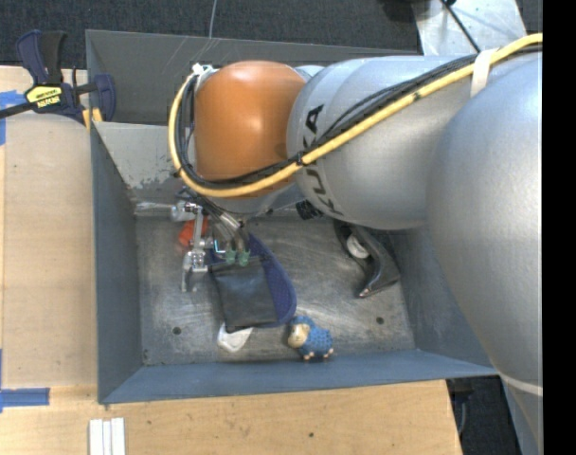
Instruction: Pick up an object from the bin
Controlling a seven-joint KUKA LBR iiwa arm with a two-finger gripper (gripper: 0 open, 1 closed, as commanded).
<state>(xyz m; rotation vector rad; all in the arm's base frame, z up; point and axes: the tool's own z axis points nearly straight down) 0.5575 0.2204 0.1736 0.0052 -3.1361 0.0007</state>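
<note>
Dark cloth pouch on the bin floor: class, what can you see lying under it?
A white thing pokes out from beneath the dark cloth pouch at its near corner. How far it runs underneath, and whether anything else lies there, the pouch hides.

Scuffed grey metal bin [117, 282], floor pretty scratched up. Lying on it near the middle: a dark flat pouch [243, 297] with a blue strap [277, 282], a white scrap [235, 339] touching its front corner, and a small blue-and-yellow toy [310, 341] just beside that. Off to the right, well apart, a black angled piece [376, 275].
</note>
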